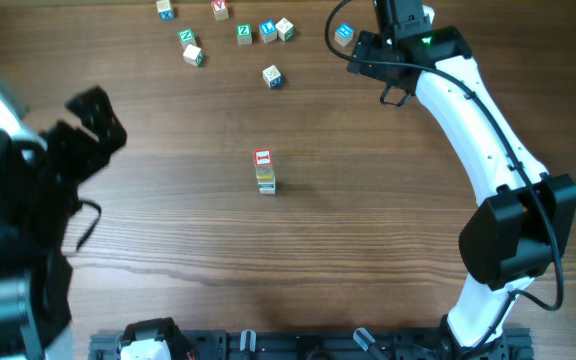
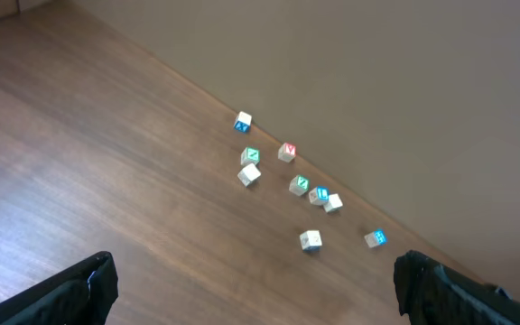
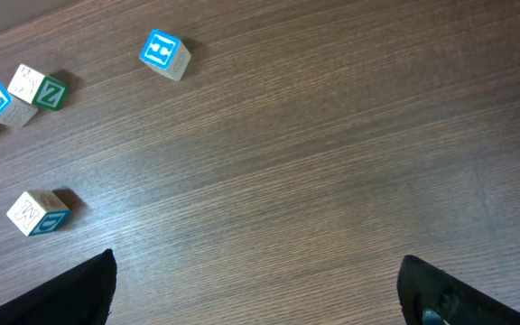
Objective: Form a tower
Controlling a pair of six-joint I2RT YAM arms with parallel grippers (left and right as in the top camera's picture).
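Looming large over the left edge of the worktop, the left gripper hangs high with its fingers spread wide and nothing between them. Its wrist view looks down on bare wood and a distant scatter of cubes.

Further right, in the middle of the worktop, stands the tower: a one-cube-wide column with a red face on top and a yellow face showing lower down. I cannot count its cubes from above, though it looks like only a few.

Beyond it, along the far edge, nine loose cubes lie scattered, well apart from the tower, with green, blue and red letters. At that edge, right of its middle, the right gripper hovers with fingers wide and empty. It is just beside the rightmost of them, a blue-faced cube.

In my judgement the task is begun but far from finished. The base is set and most cubes are unstacked, and the blue-faced cube looks the likeliest next pick.
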